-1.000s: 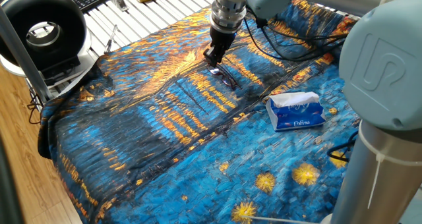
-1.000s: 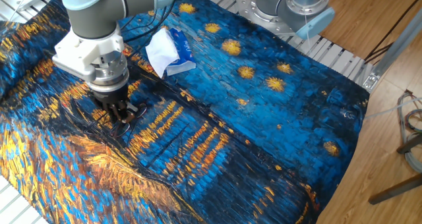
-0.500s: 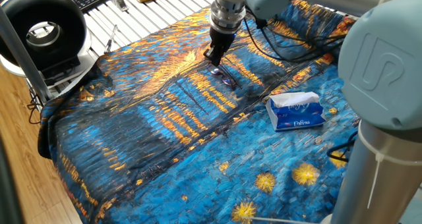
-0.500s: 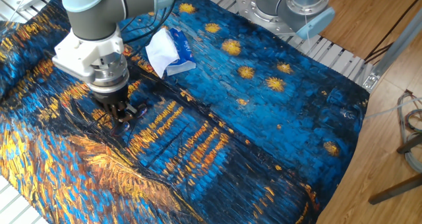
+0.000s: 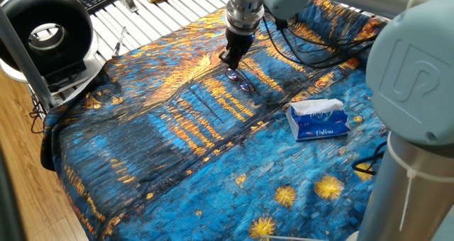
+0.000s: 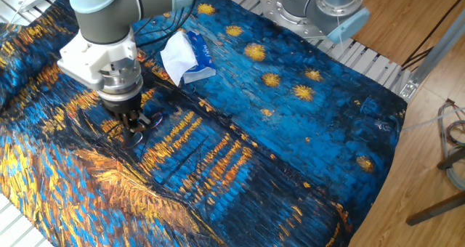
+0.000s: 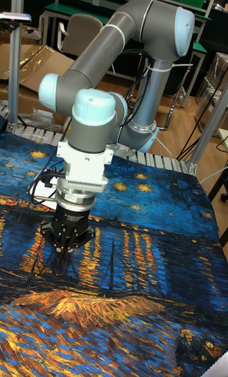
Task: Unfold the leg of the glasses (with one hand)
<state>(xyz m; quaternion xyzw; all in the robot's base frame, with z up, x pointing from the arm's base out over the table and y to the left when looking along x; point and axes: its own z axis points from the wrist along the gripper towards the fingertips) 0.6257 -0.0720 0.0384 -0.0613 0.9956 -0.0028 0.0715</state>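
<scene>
The glasses (image 5: pixel 242 83) are a small dark wire frame lying on the blue and orange painted cloth (image 5: pixel 177 149), at its far middle. My gripper (image 5: pixel 230 61) points straight down at their upper left end, fingers drawn close together on a thin leg there. From the other side, the gripper (image 6: pixel 134 128) touches the glasses (image 6: pixel 145 121) at cloth level. In the tall view the gripper (image 7: pixel 63 260) only partly hides the glasses.
A blue and white tissue pack (image 5: pixel 318 120) lies right of the glasses, also seen as the tissue pack (image 6: pixel 186 55). Black cables (image 5: pixel 305 49) trail behind the arm. A round black ring device (image 5: pixel 46 34) stands at the left corner. A second arm's base (image 6: pixel 330 7) is beyond the cloth.
The gripper has stayed at the glasses' end. The frame is in about the same place. The tissue pack has not moved.
</scene>
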